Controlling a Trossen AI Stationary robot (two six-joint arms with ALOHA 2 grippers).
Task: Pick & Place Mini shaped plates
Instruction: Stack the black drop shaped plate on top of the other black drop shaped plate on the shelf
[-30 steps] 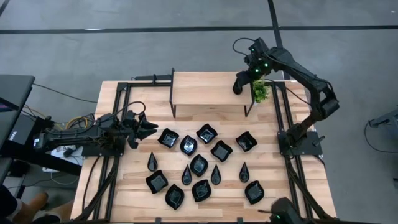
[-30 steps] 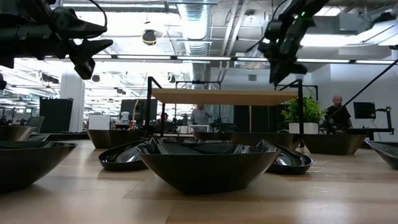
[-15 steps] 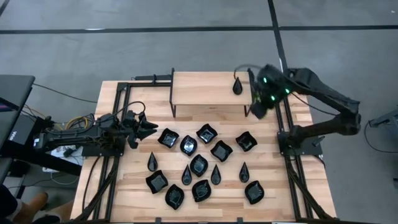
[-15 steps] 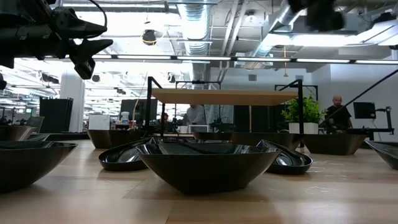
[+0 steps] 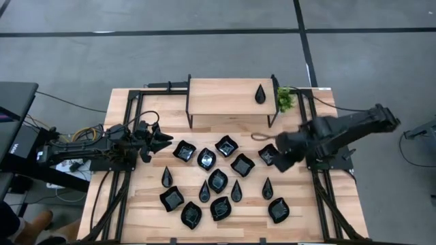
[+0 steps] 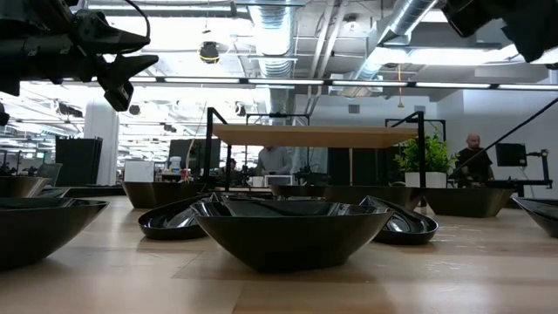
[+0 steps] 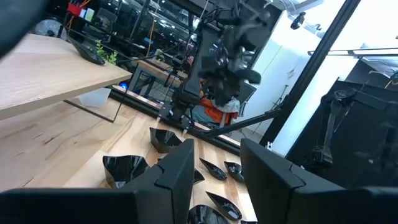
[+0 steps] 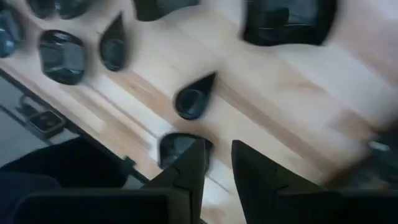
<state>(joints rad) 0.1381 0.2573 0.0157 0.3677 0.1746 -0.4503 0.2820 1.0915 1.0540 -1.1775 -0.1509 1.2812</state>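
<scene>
My left claw (image 5: 163, 139) waits at the counter's (image 5: 300, 218) left edge, fingers apart and empty, out of the way I think. The mini shaped plates (image 5: 218, 180) lie spread across the middle of the counter. One teardrop plate (image 5: 260, 94) sits up on the raised shelf (image 5: 225, 99), likely the drop spot. My right claw (image 5: 283, 158) hangs over the square plate (image 5: 268, 154) on the right, fingers slightly apart, nothing between them; it's blurred, and the plant (image 5: 285, 99) peeks out beside the shelf

Black mini plates (image 5: 218, 180) scattered; one (image 5: 260, 94) shelved

Right end effector (image 5: 281, 158) motion-blurred above the mini shaped plates (image 5: 218, 180).
</scene>
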